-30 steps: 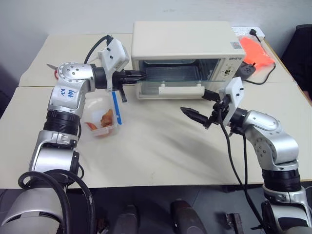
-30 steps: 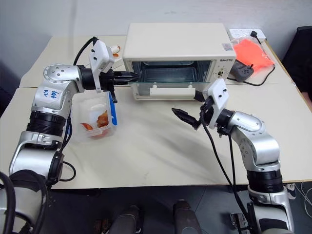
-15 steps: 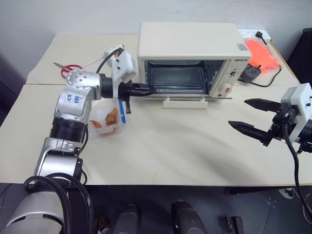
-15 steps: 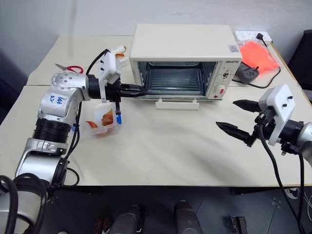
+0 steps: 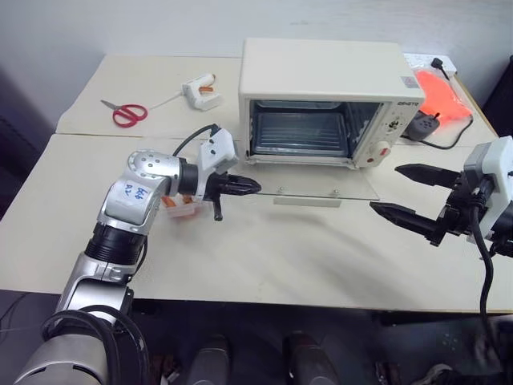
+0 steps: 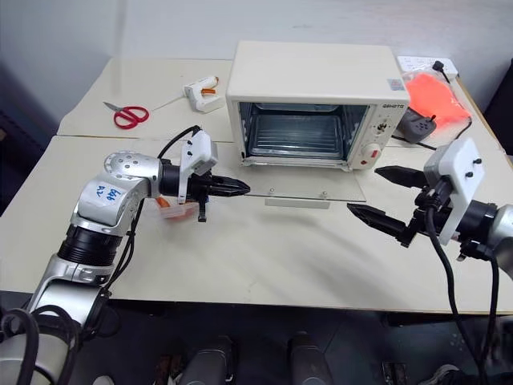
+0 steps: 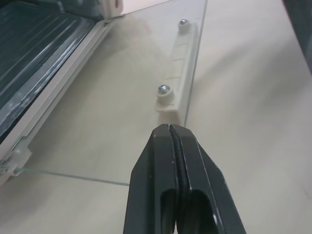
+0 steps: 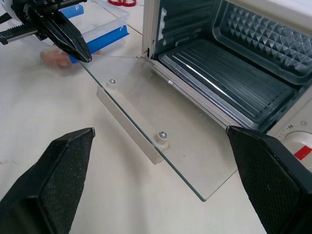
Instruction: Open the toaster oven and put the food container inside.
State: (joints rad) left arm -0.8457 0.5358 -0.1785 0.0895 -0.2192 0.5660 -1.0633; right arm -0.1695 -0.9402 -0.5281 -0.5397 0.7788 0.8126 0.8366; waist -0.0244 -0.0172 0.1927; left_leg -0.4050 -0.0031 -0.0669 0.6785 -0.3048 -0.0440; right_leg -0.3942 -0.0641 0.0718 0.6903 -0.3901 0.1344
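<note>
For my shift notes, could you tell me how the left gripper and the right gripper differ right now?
The left gripper is shut and empty, its tip at the left edge of the toaster oven's lowered glass door; the right gripper stands wide open, off to the door's right. The left sits beside the food container; the right is far from it. Neither holds anything.

The toaster oven [image 5: 330, 100] stands open, its glass door [image 5: 313, 181] lowered above the counter [image 5: 264, 257]. The left hand [image 5: 250, 187], fingers pressed together, points at the door's near corner. The food container [image 5: 181, 208] sits just behind it. The right hand [image 5: 402, 192] is spread wide beyond the door's far side.
</note>
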